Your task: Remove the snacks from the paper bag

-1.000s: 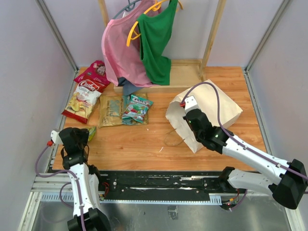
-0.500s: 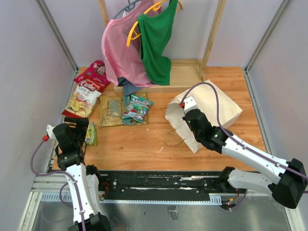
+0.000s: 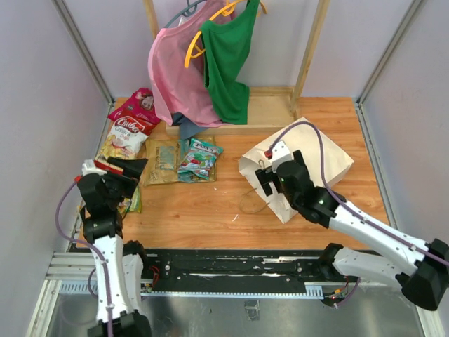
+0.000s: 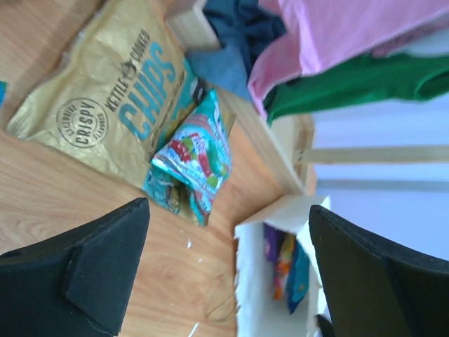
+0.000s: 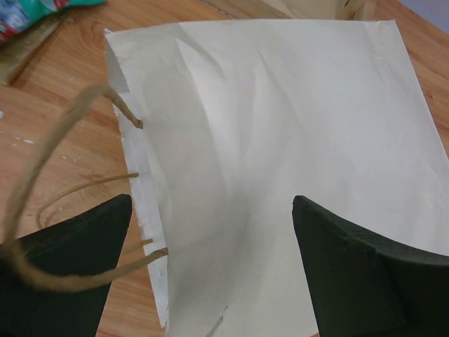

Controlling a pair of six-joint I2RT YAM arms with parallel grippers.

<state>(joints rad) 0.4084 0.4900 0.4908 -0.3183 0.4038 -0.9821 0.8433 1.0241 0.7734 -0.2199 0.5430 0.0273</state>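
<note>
The cream paper bag (image 3: 316, 158) lies on its side at the right, mouth facing left. Through the mouth (image 4: 277, 274) I see purple, orange and blue snacks (image 4: 289, 263) inside. My right gripper (image 3: 264, 180) hovers open over the bag's top side (image 5: 280, 133), near the mouth edge, holding nothing (image 5: 210, 203). A twisted handle loop (image 5: 38, 175) curves past its left finger. My left gripper (image 3: 123, 167) is open and empty at the left, facing the bag (image 4: 228, 210). Red (image 3: 137, 105), red-white (image 3: 125, 137), gold (image 4: 105, 98), teal (image 4: 193, 154) and yellow-green (image 3: 133, 200) packets lie on the table.
A pink garment (image 3: 175, 70) and a green one (image 3: 228, 56) hang from a wooden rack over its base (image 3: 270, 109) at the back. A blue-grey cloth (image 3: 188, 126) lies under them. Grey walls close in on both sides.
Both grippers have opened. The right one let go of the bag's upper edge. The left one rose and swung back from the yellow-green packet, which stays on the table.
</note>
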